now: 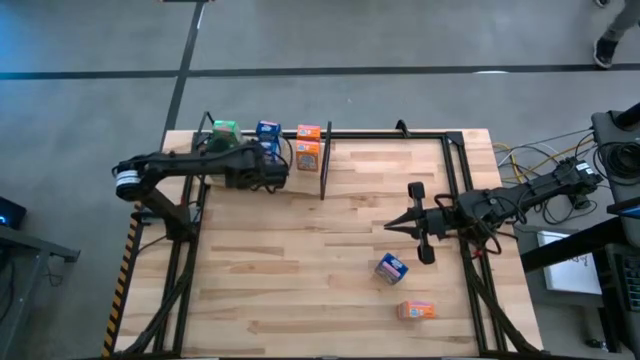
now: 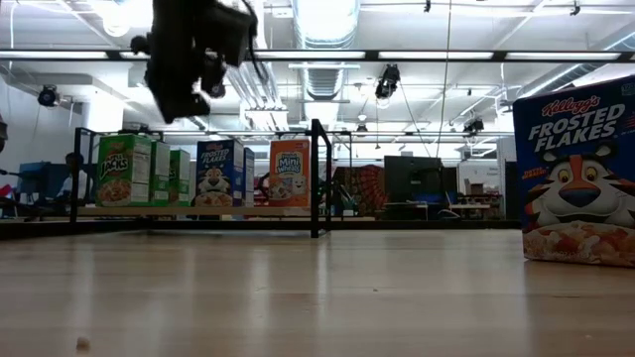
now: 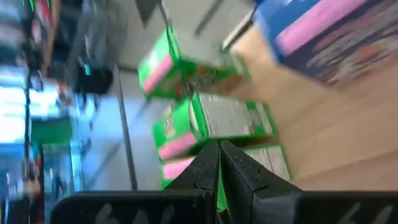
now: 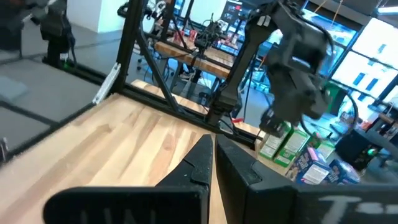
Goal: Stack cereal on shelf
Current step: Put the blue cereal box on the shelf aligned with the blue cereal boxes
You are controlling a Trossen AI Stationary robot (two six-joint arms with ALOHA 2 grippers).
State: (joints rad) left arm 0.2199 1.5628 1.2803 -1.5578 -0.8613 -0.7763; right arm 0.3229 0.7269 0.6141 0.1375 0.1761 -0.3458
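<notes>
High view, step: two cereal boxes lie loose on the bench (image 1: 300,260), a blue box (image 1: 391,268) and an orange box (image 1: 416,310). My judgement: fetching the blue one comes next, and it falls to the right arm.
High view, right end effector (image 1: 392,226): hangs over the bench on the open side of the black divider rod (image 1: 325,160), fingers drawn to a point and empty. The blue box sits near it, toward the front edge; the orange box lies farther the same way.
High view, how to do it well: spread the fingers first, come down square over the blue box, grip its narrow faces, then carry it past the divider rod without clipping it.
High view, left end effector (image 1: 275,175): at the shelf (image 1: 380,135), on the filled side of the divider rod, close by the stacked boxes.
Low view, shelf stock: green boxes (image 2: 127,171), a blue one (image 2: 219,173) and an orange one (image 2: 290,172) stand upright in a row, all on one side of the divider rod. The large box at the frame edge is a loose one near the lens.
Left wrist view: fingertips (image 3: 208,165) pressed together, nothing between them; green boxes just beyond, whether touching I cannot tell.
Right wrist view: fingers (image 4: 205,158) closed and empty, aimed across bare bench toward the shelf; neither loose box shows.
</notes>
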